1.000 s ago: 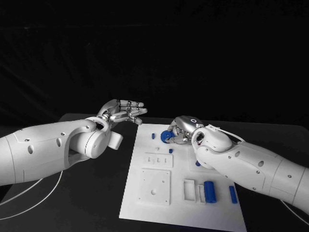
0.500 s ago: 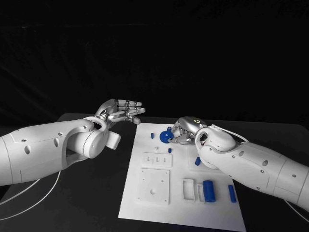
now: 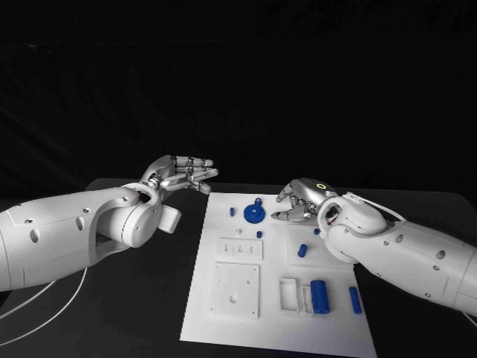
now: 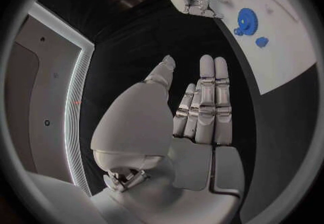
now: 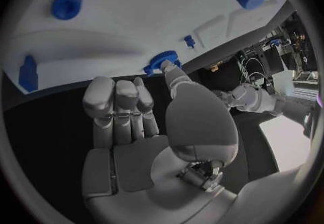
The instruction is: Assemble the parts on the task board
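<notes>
Surface (image 3: 141, 313): black, carrying the task board.

Task board (image 3: 223, 321): white plate in the middle of the surface, long axis running from the robot's body toward the far edge. It bears raised white fixtures in its near half and small blue parts scattered across it.

Left robot hand (image 3: 185, 173): raised off the board's far left corner, fingers straight and close together, holding nothing. It is well apart from every part.

Right robot hand (image 3: 301, 201): over the board's far right area, fingers loosely spread and empty, fingertips just beside the blue gear.

Blue cylinder (image 3: 321, 296): largest loose part, lying flat near the board's near right, beside a white slotted fixture. Long axis runs along the board's length.

Blue gear (image 3: 253, 214): round, toothed, at the far middle of the board. It appears to sit flat with its axis upright; whether it is fully seated I cannot tell.

Small blue pins (image 3: 355, 298): several short pieces, some standing upright, others lying on the board.

Step in hand, as judged: the gear looks placed and released, so the right robot hand should next choose another part. To do it well, lift straight up clear of the gear's teeth before travelling, approach the next part from above, and grip across its short axis so the long axis stays aligned with its socket.
</notes>
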Robot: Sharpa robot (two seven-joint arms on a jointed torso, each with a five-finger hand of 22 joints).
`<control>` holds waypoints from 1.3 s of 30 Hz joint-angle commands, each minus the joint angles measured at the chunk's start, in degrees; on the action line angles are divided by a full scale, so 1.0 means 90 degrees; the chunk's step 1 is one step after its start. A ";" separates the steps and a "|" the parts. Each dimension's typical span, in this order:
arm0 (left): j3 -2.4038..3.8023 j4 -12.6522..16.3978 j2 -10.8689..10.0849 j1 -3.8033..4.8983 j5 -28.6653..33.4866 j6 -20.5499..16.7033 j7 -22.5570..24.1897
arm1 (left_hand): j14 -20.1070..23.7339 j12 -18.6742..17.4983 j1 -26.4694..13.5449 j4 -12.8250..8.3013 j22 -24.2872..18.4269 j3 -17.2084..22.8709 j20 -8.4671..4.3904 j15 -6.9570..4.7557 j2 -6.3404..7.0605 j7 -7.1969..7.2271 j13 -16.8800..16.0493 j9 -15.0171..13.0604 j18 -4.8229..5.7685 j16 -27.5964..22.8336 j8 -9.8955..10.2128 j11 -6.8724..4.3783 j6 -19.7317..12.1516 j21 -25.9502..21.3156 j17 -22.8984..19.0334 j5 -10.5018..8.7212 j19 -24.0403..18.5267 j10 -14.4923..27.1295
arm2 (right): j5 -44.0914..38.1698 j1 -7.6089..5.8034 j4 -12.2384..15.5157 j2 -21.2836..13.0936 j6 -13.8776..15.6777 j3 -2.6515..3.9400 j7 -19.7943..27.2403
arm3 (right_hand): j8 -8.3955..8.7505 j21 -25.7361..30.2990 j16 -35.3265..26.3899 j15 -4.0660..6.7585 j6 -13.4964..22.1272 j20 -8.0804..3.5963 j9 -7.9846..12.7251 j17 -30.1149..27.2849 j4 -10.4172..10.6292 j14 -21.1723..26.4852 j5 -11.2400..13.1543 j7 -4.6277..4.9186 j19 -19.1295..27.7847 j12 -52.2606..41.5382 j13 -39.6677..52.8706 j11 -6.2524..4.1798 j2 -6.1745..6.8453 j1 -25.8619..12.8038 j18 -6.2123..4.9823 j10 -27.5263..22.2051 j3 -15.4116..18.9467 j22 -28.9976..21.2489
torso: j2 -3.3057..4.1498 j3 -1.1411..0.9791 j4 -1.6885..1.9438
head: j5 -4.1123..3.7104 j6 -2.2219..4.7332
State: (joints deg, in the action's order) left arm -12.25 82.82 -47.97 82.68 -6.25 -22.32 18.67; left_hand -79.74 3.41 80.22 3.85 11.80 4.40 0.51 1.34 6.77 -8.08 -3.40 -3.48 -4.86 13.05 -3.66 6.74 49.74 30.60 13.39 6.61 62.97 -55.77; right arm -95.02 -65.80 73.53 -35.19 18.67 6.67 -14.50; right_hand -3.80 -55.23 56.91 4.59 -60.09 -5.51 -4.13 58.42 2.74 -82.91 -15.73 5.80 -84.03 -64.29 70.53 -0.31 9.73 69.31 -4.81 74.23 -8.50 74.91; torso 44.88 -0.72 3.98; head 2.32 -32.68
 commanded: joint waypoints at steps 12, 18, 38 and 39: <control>0.0004 -0.0203 0.0027 -0.0023 -0.0033 0.0206 0.0102 | 0.0036 -0.0013 -0.0061 -0.0228 0.0017 -0.0149 0.0004 0.0030 -0.0225 0.0004 -0.0002 -0.0010 0.0039 0.0036 -0.0014 -0.0036 0.0173 0.0055 0.0010 -0.0006 -0.0047 -0.0510 | 0.1962 -0.0037 0.0225 -0.1112 -0.0212 0.0339 0.1505 | 0.0028 -0.0047 0.0007 -0.0045 -0.0053 0.0028 0.0028 0.0009 -0.0931 0.0013 -0.0660 0.0019 -0.0396 -0.0032 0.0025 0.0028 -0.0123 0.0389 -0.0098 -0.0029 -0.0464 0.0647 | -0.0079 -0.0081 -0.0158 | -0.0063 0.0063; 0.0004 -0.0294 0.0043 -0.0047 -0.0076 0.0277 0.0110 | 0.0043 -0.0001 -0.0125 -0.0397 0.0035 -0.0262 -0.0001 0.0019 -0.0391 -0.0007 -0.0005 -0.0021 0.0035 0.0051 -0.0026 -0.0111 0.0398 0.0075 0.0021 -0.0001 -0.0059 -0.1129 | 0.2437 -0.0038 -0.0173 -0.1306 -0.0459 0.0416 0.2057 | 0.0022 -0.0027 0.0020 -0.0049 -0.0077 0.0030 0.0025 0.0067 -0.1364 0.0007 -0.0827 0.0019 -0.0396 -0.0013 0.0017 0.0028 -0.0271 0.0256 -0.0089 -0.0044 -0.0339 0.0712 | -0.0092 -0.0120 -0.0185 | -0.0094 0.0069; 0.0005 -0.0445 0.0097 -0.0098 -0.0101 0.0353 0.0165 | 0.0063 0.0001 -0.0109 -0.0493 0.0185 -0.0275 -0.0030 -0.0009 -0.0333 0.0016 -0.0007 -0.0020 0.0018 0.0466 -0.0021 -0.0052 0.0366 0.0288 0.0204 -0.0004 -0.0050 -0.0669 | 0.2883 0.0043 -0.1147 -0.1217 -0.0941 0.0456 0.2651 | 0.0024 0.0004 -0.0023 -0.0090 0.0309 0.0074 0.0044 0.0092 -0.1600 0.0012 -0.0778 0.0107 -0.0395 0.0048 -0.0044 0.0091 -0.0470 0.0544 -0.0098 -0.0116 0.0517 0.0759 | -0.0081 -0.0105 -0.0161 | -0.0133 -0.0047; 0.0005 -0.0447 0.0100 -0.0099 -0.0103 0.0356 0.0167 | 0.0074 0.0000 -0.0099 -0.0495 0.0195 -0.0266 -0.0031 -0.0011 -0.0319 0.0016 -0.0006 -0.0020 0.0018 0.0483 -0.0021 -0.0051 0.0360 0.0301 0.0203 -0.0006 -0.0057 -0.0639 | 0.2875 0.0061 -0.1180 -0.1199 -0.0957 0.0456 0.2657 | 0.0024 0.0001 -0.0019 -0.0090 0.0313 0.0074 0.0045 0.0097 -0.1612 0.0011 -0.0790 0.0110 -0.0395 0.0046 -0.0043 0.0091 -0.0472 0.0558 -0.0098 -0.0116 0.0508 0.0760 | -0.0081 -0.0101 -0.0160 | -0.0128 -0.0049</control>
State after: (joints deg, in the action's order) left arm -12.25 78.78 -47.22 81.79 -6.84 -20.20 19.10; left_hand -79.41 3.41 78.86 -0.50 13.52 1.78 0.30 1.26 3.61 -7.94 -3.39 -3.63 -4.86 17.04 -3.66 6.25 53.29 32.95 15.17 6.61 62.75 -61.78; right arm -70.02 -65.44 63.28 -46.18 12.15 10.76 7.32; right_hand -3.78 -55.44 56.91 4.19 -57.54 -5.10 -3.79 59.28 -11.39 -82.91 -22.86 6.77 -84.04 -64.07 70.22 0.41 5.50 73.83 -5.24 73.50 -3.91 74.91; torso 44.15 -1.71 2.51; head 1.21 -32.93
